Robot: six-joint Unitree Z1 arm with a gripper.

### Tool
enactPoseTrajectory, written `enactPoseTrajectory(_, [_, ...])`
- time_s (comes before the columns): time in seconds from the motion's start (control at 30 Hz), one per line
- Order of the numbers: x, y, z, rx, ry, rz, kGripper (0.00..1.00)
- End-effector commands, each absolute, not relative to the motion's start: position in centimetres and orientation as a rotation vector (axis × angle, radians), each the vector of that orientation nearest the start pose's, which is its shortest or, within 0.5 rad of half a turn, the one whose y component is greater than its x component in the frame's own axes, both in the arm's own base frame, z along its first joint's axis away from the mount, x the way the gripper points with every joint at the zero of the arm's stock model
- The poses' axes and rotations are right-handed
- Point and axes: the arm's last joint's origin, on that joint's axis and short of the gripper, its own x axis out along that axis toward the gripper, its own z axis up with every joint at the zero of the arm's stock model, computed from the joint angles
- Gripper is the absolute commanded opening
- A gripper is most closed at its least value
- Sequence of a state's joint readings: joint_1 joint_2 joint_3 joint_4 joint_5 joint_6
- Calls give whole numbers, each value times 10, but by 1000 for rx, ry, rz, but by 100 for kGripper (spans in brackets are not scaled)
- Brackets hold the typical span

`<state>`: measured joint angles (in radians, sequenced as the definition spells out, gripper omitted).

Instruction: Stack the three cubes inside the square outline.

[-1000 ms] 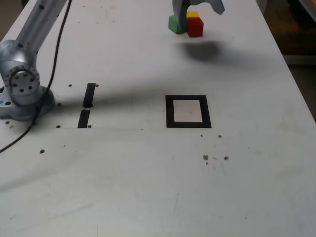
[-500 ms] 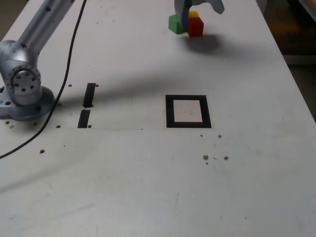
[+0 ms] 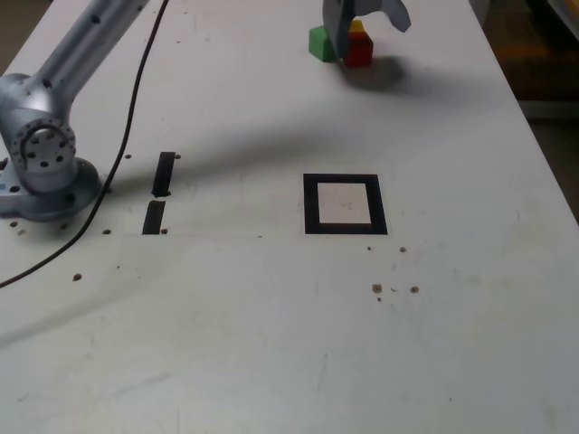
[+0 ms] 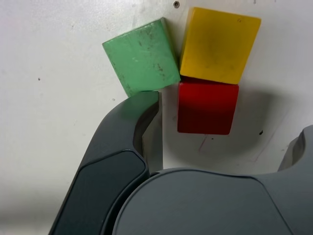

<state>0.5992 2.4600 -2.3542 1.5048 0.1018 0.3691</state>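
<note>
At the table's far end, the yellow cube (image 3: 357,28) sits right behind the red cube (image 3: 359,52), and the green cube (image 3: 319,43) lies on the table just to their left in the exterior view. My gripper (image 3: 365,22) is open and hangs low over the pair. One finger (image 4: 142,122) is still above the table, by the near corner of the green cube (image 4: 142,55). The other finger (image 4: 298,147) stands clear to the right of the red cube. Nearer the camera, the square outline (image 3: 345,203) holds nothing.
The arm's base (image 3: 41,154) stands at the exterior view's left, with a black cable (image 3: 109,172) trailing past it. Two short black tape strips (image 3: 163,174) lie beside the base. Small specks (image 3: 378,288) dot the table below the square. The table edge (image 3: 534,136) runs down the right.
The gripper has come down closer over the cubes and its shadow has drawn in under it. The cubes have not moved.
</note>
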Motion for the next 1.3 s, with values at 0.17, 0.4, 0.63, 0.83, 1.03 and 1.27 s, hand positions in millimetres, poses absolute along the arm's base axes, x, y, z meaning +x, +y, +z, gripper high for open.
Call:
enactPoseTrajectory(0.17, [405, 283, 234, -122, 1641, 239, 86])
enactPoseTrajectory(0.4, [409, 282, 231, -126, 1632, 235, 80])
enactPoseTrajectory(0.63, [411, 283, 233, -130, 1621, 254, 68])
enactPoseTrajectory(0.83, [411, 284, 232, -136, 1619, 265, 62])
enactPoseTrajectory(1.03, [412, 286, 230, -151, 1610, 262, 58])
enactPoseTrajectory(1.27, [415, 284, 231, -155, 1593, 257, 49])
